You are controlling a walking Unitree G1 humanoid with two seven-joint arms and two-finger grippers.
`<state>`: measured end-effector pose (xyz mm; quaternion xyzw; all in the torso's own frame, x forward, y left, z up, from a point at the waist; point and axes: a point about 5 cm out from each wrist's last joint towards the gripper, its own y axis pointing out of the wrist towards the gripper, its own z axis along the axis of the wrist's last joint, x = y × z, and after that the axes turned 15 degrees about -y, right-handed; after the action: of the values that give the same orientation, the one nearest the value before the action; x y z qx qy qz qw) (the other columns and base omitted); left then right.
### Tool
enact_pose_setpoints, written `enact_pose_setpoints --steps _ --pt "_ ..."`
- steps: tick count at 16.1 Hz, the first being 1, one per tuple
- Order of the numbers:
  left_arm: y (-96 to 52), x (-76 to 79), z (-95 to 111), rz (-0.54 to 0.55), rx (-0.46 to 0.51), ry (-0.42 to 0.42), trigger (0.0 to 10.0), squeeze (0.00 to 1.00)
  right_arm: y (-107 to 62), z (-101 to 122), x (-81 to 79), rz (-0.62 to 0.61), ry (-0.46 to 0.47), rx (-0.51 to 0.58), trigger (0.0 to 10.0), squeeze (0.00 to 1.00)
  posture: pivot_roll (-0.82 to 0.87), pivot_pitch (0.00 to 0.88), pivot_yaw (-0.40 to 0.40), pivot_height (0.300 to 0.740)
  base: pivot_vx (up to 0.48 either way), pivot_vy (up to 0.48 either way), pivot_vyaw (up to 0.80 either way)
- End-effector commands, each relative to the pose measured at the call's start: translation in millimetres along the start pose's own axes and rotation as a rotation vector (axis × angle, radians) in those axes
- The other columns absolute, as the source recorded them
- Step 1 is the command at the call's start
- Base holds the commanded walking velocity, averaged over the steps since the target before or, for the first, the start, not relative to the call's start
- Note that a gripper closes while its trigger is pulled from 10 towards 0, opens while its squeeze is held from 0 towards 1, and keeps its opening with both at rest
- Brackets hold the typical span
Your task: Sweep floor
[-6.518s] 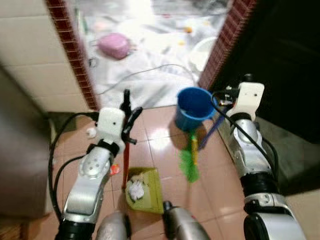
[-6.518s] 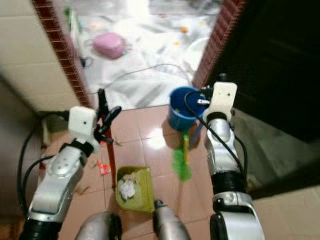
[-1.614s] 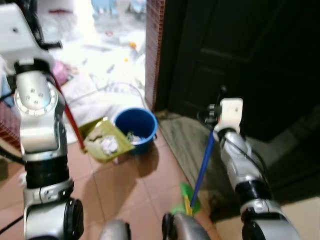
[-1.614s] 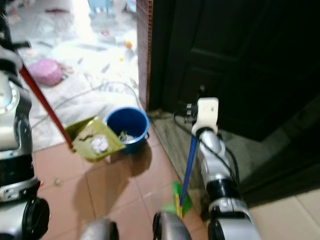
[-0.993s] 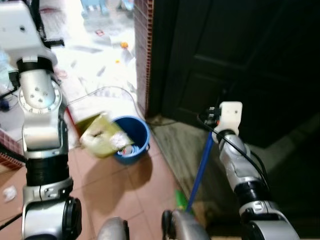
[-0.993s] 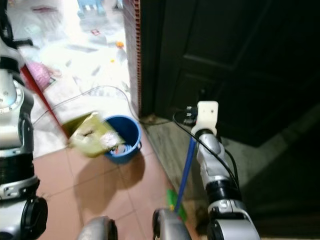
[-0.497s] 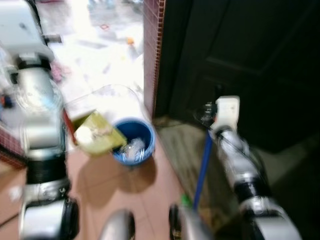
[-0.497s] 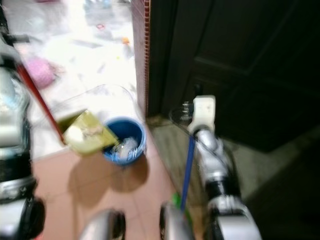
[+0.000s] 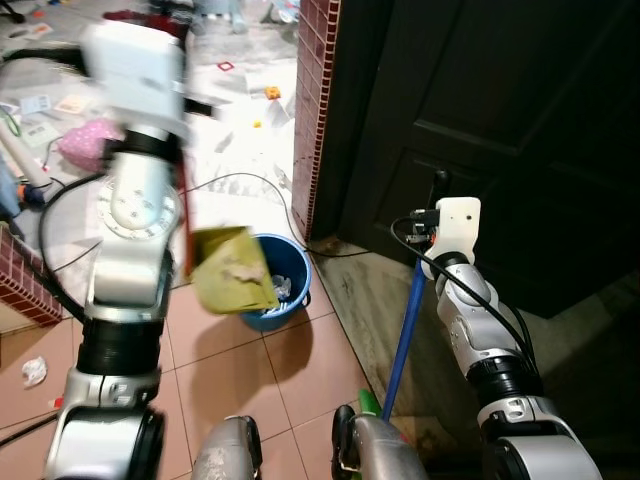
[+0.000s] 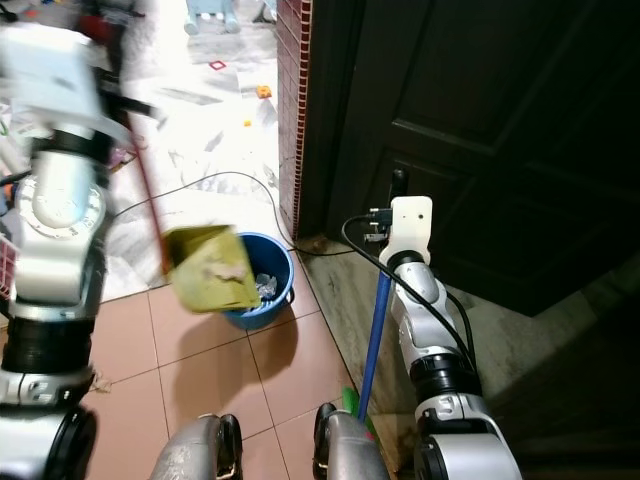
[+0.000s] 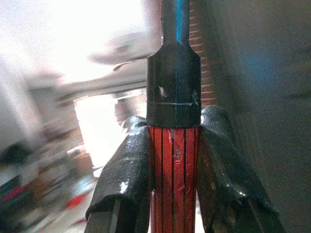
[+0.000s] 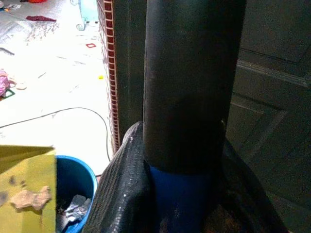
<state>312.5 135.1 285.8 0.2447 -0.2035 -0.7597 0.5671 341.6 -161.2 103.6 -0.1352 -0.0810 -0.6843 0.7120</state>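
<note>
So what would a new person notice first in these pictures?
Probably the yellow-green dustpan, tipped over the blue bucket by the brick doorway, with the left pincer shut on its red handle. Next, the blue broom held upright by the right pincer before the dark door.

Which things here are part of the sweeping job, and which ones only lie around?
Part of the job:
dustpan
blue bucket
broom
left gripper
right gripper
crumpled paper

Only lying around:
pink bag
black cable
</note>
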Motion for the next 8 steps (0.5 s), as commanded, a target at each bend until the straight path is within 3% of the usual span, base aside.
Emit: enact_pose_setpoints --steps 1,5,6,8 --pt "-0.9 14.8 12 -0.132 0.042 0.009 10.0 0.00 1.9 7 7.5 -0.019 -0.049 0.033 10.0 0.00 -0.03 0.153 -0.059 0.740 0.000 0.000 0.00" --pt "-19.8 58.5 7 -0.483 -0.036 0.004 10.0 0.00 2.7 7 8.2 -0.019 -0.049 0.035 10.0 0.00 -0.03 0.152 -0.063 0.740 0.000 0.000 0.00" --pt "-27.0 74.1 6 -0.626 -0.052 0.086 10.0 0.00 3.0 8 8.3 -0.018 -0.052 0.038 10.0 0.00 -0.03 0.152 -0.066 0.740 0.000 0.000 0.00" --pt "-28.4 86.0 8 -0.683 -0.049 0.090 10.0 0.00 3.7 8 8.4 -0.016 -0.055 0.039 10.0 0.00 -0.03 0.149 -0.071 0.740 0.000 0.000 0.00"
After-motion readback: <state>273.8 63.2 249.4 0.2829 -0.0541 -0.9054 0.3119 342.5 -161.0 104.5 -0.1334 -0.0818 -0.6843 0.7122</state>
